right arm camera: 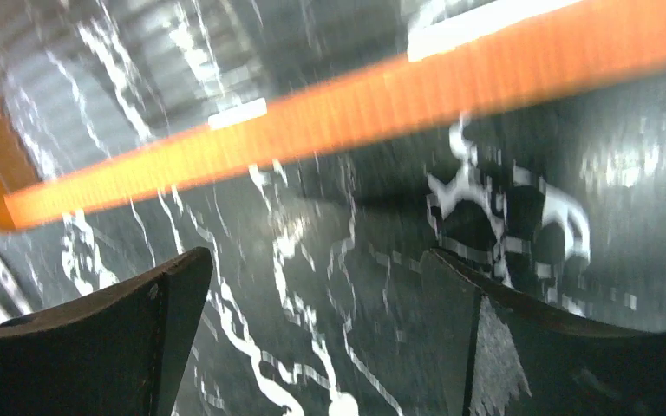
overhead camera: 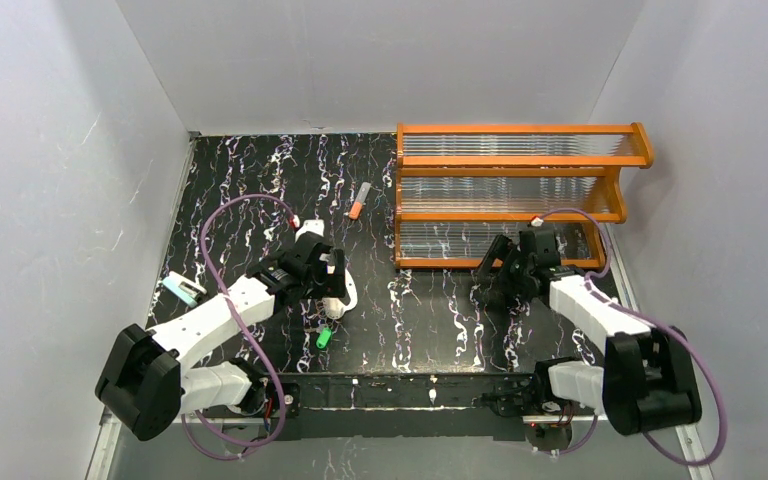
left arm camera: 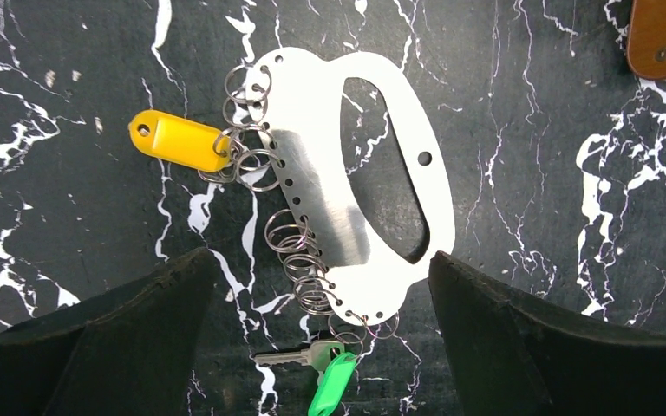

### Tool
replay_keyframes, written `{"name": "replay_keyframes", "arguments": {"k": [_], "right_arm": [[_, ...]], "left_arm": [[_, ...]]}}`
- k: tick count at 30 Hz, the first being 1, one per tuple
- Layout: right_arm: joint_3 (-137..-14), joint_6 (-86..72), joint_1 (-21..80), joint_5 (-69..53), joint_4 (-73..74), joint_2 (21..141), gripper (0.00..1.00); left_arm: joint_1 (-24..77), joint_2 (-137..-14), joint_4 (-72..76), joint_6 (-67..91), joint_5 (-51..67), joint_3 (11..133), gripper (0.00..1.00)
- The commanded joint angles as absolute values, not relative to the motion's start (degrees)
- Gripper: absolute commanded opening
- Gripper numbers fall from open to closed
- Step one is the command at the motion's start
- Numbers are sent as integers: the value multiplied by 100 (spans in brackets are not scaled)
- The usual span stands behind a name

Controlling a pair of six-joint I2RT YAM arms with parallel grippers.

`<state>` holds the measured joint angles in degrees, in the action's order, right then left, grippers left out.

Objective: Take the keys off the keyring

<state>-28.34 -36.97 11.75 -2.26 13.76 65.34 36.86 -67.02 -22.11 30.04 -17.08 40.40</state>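
The keyring [left arm camera: 312, 186] is a flat silvery oval plate with a long slot, lying on the black marbled table. Several small wire rings hang along its left edge. The yellow key [left arm camera: 178, 141] tag hangs from rings at its upper left. The green-headed key [left arm camera: 334, 386], with a short silvery blade [left arm camera: 282, 355], hangs at its lower end. My left gripper [left arm camera: 321, 260] is open and hovers over the plate's lower end, one finger on each side. From above, the left gripper [overhead camera: 325, 270] covers most of the keyring [overhead camera: 348, 292]; the green key [overhead camera: 323, 338] shows below it. My right gripper [overhead camera: 495, 280] is open and empty.
An orange rack [overhead camera: 520, 195] with clear shelves stands at the back right, close to the right gripper; its bar [right arm camera: 355, 113] crosses the blurred right wrist view. An orange-and-grey stick [overhead camera: 360, 200] lies behind the keyring. A light-blue object [overhead camera: 182, 290] lies at the left edge.
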Motion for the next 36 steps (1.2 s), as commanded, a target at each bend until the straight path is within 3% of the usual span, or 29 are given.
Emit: {"name": "replay_keyframes", "arguments": {"k": [1,15,23,32,36], "right_arm": [[-3125,-3604,1182,232,166,7277,99],[-4968,-2667,1173,510,-1012,9676,99],[-4205,-3176,2121,-296,-565,8465,99],[-2885,-4941,3384,-351,-1080,7052,99],[-2537,-5604,3708,-370,-1570,6995,99]], "left_arm": [[3656,-6763,-2061,3036,-1444,3903,92],[3573,-7058,-1775,3181,-996,3771,93],[3560,-7106,-1346,3592,-674,3474,86],[3560,-7374,-418,4088,488,3123,58],[3626,-7610,423,4530,1082,2998,54]]}}
